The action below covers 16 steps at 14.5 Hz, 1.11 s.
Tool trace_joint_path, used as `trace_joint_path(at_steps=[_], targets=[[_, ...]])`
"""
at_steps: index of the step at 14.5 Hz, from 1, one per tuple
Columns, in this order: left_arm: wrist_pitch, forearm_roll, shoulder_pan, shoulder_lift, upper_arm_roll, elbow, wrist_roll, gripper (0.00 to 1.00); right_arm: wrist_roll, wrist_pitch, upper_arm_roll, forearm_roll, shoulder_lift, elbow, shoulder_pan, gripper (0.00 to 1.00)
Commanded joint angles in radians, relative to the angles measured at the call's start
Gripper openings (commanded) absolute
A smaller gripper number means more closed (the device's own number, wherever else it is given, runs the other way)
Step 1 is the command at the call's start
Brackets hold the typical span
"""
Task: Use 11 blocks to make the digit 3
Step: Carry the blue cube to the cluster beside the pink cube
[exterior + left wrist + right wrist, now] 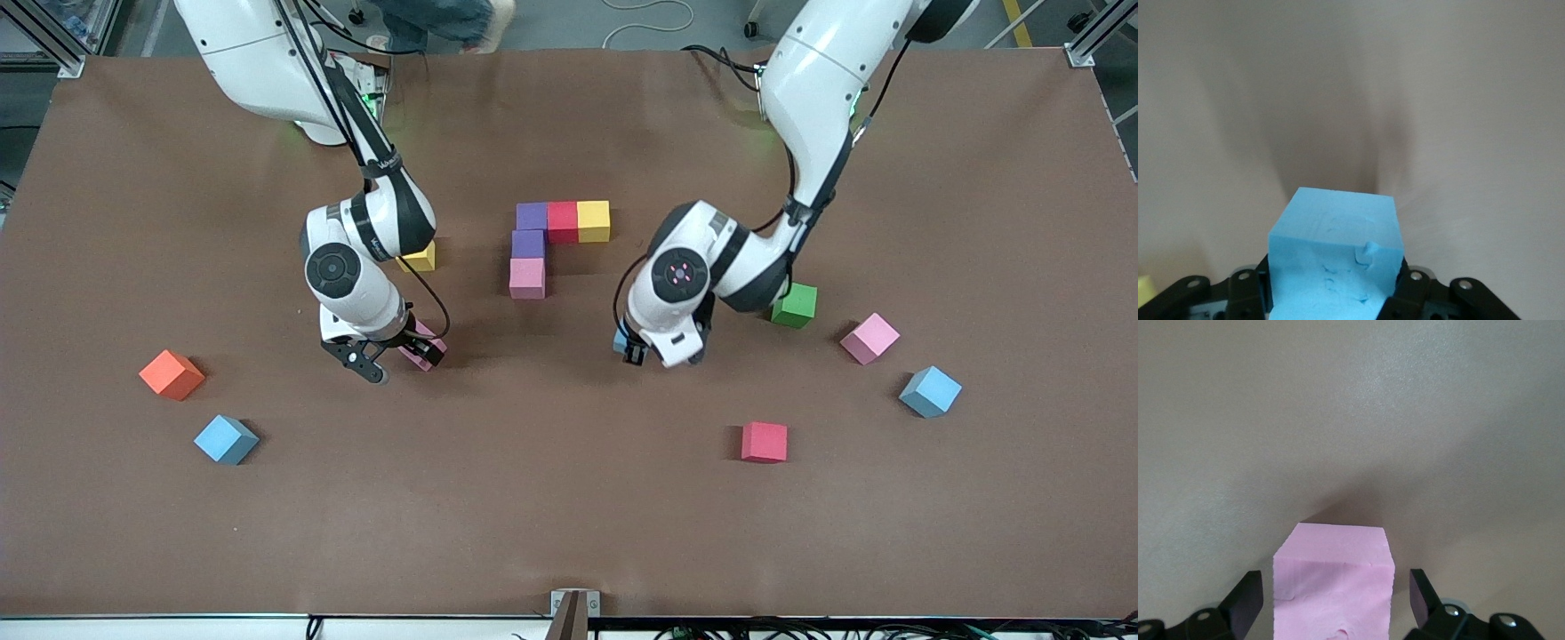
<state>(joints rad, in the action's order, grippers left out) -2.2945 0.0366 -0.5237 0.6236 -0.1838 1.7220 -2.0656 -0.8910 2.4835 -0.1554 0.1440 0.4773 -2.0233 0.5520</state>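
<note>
Two cubes are being taken for the unfinished digit 3 (551,242): a light blue block (1335,257) is being clamped by the left gripper (633,348), while a pink block (1333,583) is being straddled by the right gripper (396,356), its fingers apart.

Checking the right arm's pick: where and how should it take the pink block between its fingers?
Pinch the pink block on its two flat side faces, coming straight down. The right gripper straddles it, fingers open, a gap at each face.

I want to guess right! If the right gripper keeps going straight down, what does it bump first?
Probably the pink block sitting between the right gripper's open fingers, then the table beneath.
</note>
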Motion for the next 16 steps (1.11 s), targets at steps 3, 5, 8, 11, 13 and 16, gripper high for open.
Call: trace_joint_path(at_steps=[3,5,8,11,13,16], targets=[[-0.205,-0.015,-0.11,-0.107,0.0,0.218,-0.356,0.26,-0.005,0.002,0.0,0.009,0.004,0.006,0.003,0.96],[-0.232,-0.02,-0.145,-0.099,0.001,0.225,-0.459,0.26,-0.005,0.003,0.0,0.009,0.009,0.006,0.003,0.95],[-0.238,-0.027,-0.164,-0.084,-0.002,0.215,-0.524,0.26,-0.005,0.005,0.0,0.009,0.012,0.008,0.003,0.92],[-0.276,-0.027,-0.182,-0.07,-0.003,0.206,-0.553,0.26,-0.005,0.006,-0.001,0.009,0.015,0.008,0.003,0.9],[-0.286,-0.027,-0.205,-0.053,-0.002,0.194,-0.558,0.26,-0.005,0.006,0.0,0.009,0.017,0.009,0.003,0.83],[-0.286,-0.03,-0.226,-0.033,0.0,0.168,-0.556,0.26,-0.003,0.005,0.0,0.009,0.026,0.018,0.003,0.69]])
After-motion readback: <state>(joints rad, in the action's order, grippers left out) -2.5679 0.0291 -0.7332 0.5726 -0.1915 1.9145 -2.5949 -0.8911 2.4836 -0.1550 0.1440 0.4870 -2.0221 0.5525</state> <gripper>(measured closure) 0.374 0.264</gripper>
